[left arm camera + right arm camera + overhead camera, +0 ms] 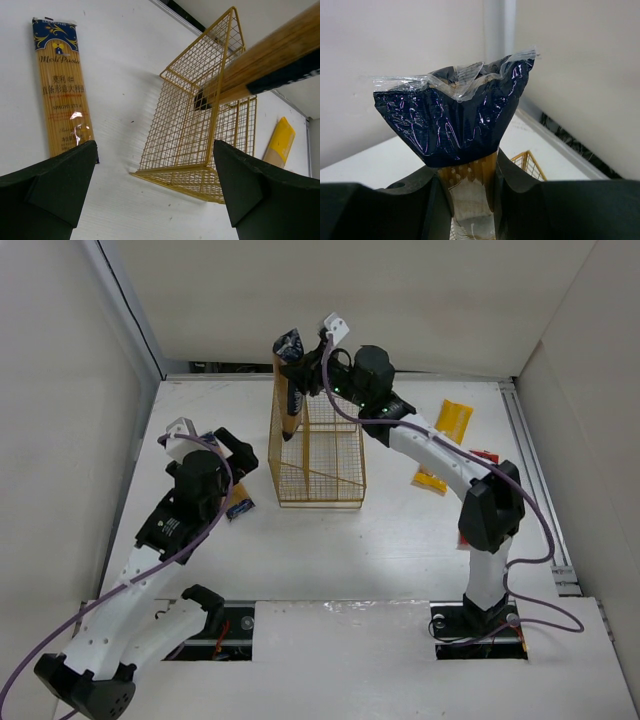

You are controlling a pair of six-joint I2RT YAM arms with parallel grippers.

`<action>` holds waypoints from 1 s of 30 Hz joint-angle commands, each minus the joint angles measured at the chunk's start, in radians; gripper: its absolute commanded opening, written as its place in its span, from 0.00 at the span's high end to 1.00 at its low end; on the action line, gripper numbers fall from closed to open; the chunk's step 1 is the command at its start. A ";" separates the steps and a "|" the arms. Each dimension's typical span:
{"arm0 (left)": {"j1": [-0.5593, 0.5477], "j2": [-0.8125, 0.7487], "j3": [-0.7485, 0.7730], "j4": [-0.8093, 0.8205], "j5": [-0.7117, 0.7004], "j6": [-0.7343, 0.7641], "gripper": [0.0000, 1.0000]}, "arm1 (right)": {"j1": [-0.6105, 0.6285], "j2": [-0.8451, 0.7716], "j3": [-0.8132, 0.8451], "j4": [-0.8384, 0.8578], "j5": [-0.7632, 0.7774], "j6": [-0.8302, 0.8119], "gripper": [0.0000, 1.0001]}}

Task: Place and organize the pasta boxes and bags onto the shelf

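Pinched firmly in the right tool, just under its flared upper end: the dark-ended pack, hanging nearly upright. Held that way, most likely, so as to go end-first down into the shelf (a long narrow pack and a narrow mesh compartment, so vertical entry makes sense). Seen from the left wrist with its lower dark tip already behind the mesh at the shelf's back left corner, and leaning out above the rim higher up. Not yet let go, by the look of it.

Glossy navy-black at the crimped top, with clear film crumpled above that, tan strands below and a black band along one side.

Hovering over the desk to the left of the shelf: the left tool, spread wide with nothing between the fingers. Aimed, probably, at the blue-ended pack lying flat just ahead of its left finger, as the likely next pick. Tan there too, under a blue printed header with Chinese lettering.

Lying flat to the right of the shelf, well apart from it: the plain yellow pack. Partly hidden under the right arm: a tan pack with red at the end. None of the four fully seated so far.
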 commanded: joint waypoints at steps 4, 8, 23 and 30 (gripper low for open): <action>-0.002 -0.003 0.013 0.026 -0.029 -0.022 0.00 | 0.009 0.058 0.146 0.224 -0.086 0.009 1.00; -0.002 0.032 0.022 0.003 -0.055 -0.043 0.00 | 0.009 0.141 0.170 0.224 -0.068 0.009 1.00; 0.033 0.124 0.072 -0.065 -0.042 -0.094 0.00 | 0.019 0.151 0.065 0.224 0.116 -0.009 0.00; 0.061 0.191 0.104 -0.103 -0.057 -0.103 0.00 | 0.019 0.054 0.025 0.163 0.147 -0.009 0.00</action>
